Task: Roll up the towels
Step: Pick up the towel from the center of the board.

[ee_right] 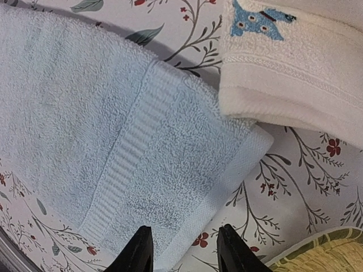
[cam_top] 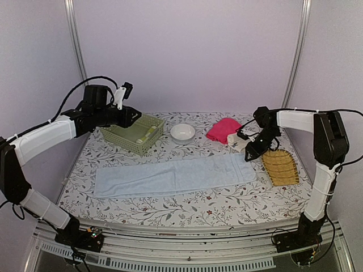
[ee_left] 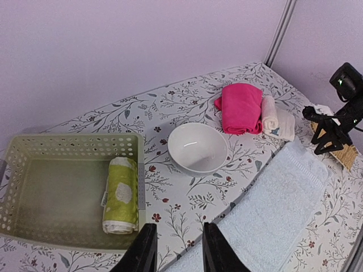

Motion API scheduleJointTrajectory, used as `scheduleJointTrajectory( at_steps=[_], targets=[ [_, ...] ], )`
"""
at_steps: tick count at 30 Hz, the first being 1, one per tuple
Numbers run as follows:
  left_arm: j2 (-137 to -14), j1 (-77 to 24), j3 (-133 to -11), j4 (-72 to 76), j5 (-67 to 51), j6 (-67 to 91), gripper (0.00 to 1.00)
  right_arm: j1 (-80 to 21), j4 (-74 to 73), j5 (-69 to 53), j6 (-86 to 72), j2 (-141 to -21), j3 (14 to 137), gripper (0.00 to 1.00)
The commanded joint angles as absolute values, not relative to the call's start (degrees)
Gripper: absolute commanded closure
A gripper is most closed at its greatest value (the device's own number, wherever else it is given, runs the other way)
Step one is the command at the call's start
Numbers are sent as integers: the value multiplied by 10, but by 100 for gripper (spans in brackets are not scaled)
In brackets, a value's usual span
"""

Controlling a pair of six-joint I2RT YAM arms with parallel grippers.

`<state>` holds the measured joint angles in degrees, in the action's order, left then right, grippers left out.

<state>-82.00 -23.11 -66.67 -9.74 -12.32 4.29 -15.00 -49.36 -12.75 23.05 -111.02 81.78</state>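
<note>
A long pale blue towel point(cam_top: 170, 175) lies flat across the table, left to right. My right gripper point(cam_top: 249, 156) hovers open over its right-hand end point(ee_right: 113, 141), jaws straddling the hem with nothing pinched point(ee_right: 181, 252). A cream-white towel point(ee_right: 295, 73) lies folded just past that end, next to a bright pink towel point(cam_top: 223, 128). The yellow-green-and-cream towel point(ee_left: 120, 195) lies rolled inside the basket. My left gripper point(cam_top: 136, 115) hangs open and empty point(ee_left: 178, 249) in the air near the basket's right edge.
A pale green plastic basket point(cam_top: 131, 135) stands at the back left. A white bowl point(cam_top: 182, 131) sits between it and the pink towel. A yellow woven slatted tray point(cam_top: 280, 166) lies at the right, close beside my right gripper.
</note>
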Motion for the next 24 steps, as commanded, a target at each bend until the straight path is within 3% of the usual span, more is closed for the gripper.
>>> scheduleJointTrajectory(
  at_steps=[1,10,17,24],
  targets=[
    [-805,-235,-661,-91,-116,36,70,-153,-499,-123,221,-1129,807,57],
    [-804,-236,-661,-92,-111,36,69,-158,-484,-107,221,-1168,796,50],
    [-802,-236,-660,-95,-96,31,69,-185,-443,7,213,-1217,778,49],
    [-803,-236,-661,-96,-94,29,69,-176,-443,-22,215,-1210,778,74]
  ],
)
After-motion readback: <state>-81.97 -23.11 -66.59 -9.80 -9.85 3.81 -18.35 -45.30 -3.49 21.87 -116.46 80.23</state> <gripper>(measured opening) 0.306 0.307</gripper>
